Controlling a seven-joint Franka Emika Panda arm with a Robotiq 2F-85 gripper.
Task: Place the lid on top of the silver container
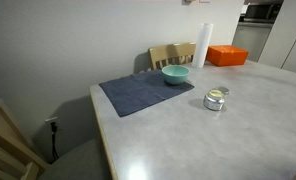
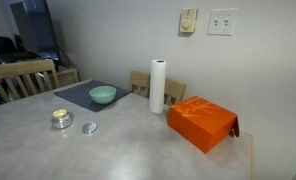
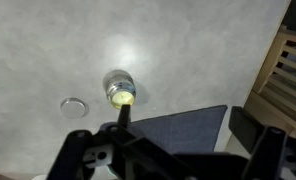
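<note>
Pre-grasp step, lid not yet picked. Hand (image 3: 168,152) hangs above the bench (image 3: 28,40), fingers spread wide, holding nothing. Lid (image 3: 75,103) lies flat just beside silver container (image 3: 120,90). Next, probably: descend onto lid, pinch rim, lift, centre over container.

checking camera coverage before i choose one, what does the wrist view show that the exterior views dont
Only the wrist view shows the gripper, jaws wide apart, above the tabletop. No arm appears in either exterior view.

Only the exterior views show more than slivers of the teal bowl, the paper towel roll and the orange box.

All of them show the silver container, the lid lying beside it rather than on it, the dark mat and a wooden chair.
</note>
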